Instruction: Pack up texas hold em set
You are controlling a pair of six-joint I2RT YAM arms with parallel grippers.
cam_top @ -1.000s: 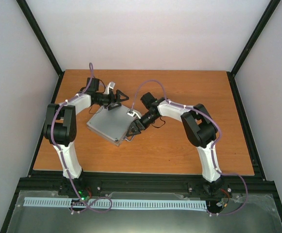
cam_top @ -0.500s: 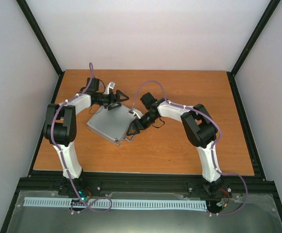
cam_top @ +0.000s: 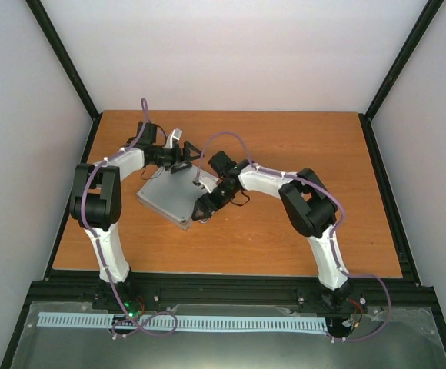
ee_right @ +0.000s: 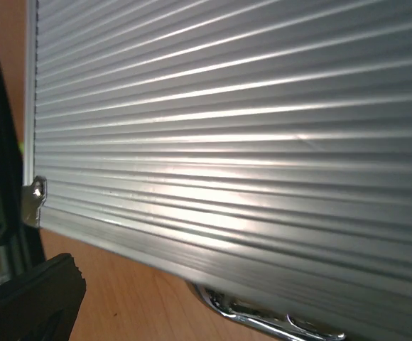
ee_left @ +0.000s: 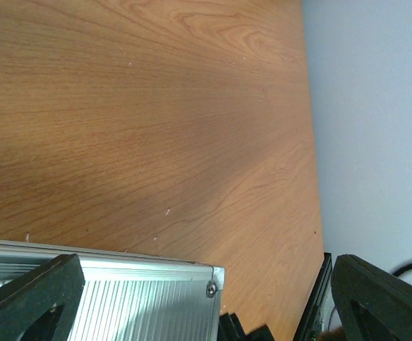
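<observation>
Briefcase (cam_top: 169, 198): lay shut on the surface (cam_top: 300, 231).
Left hand (cam_top: 183, 157): stood wide, empty, at its far corner.
Right hand (cam_top: 202, 209): wide, empty, at the near edge.
Your step: probably latching; you needed to press the chrome catch (ee_right: 263, 321) squarely.

I record the briefcase (ee_right: 227, 128) as silver aluminium with fine parallel ribbing and a bright chrome fitting (ee_right: 263, 323) at its edge. Table (ee_left: 142, 106): orange-brown wood with flowing grain. My arms (cam_top: 106, 250): white shells, black joints. My fingers (ee_left: 28, 298): matte black. Cables (cam_top: 234, 137): purple. Walls (cam_top: 231, 54): pale grey-white.
</observation>
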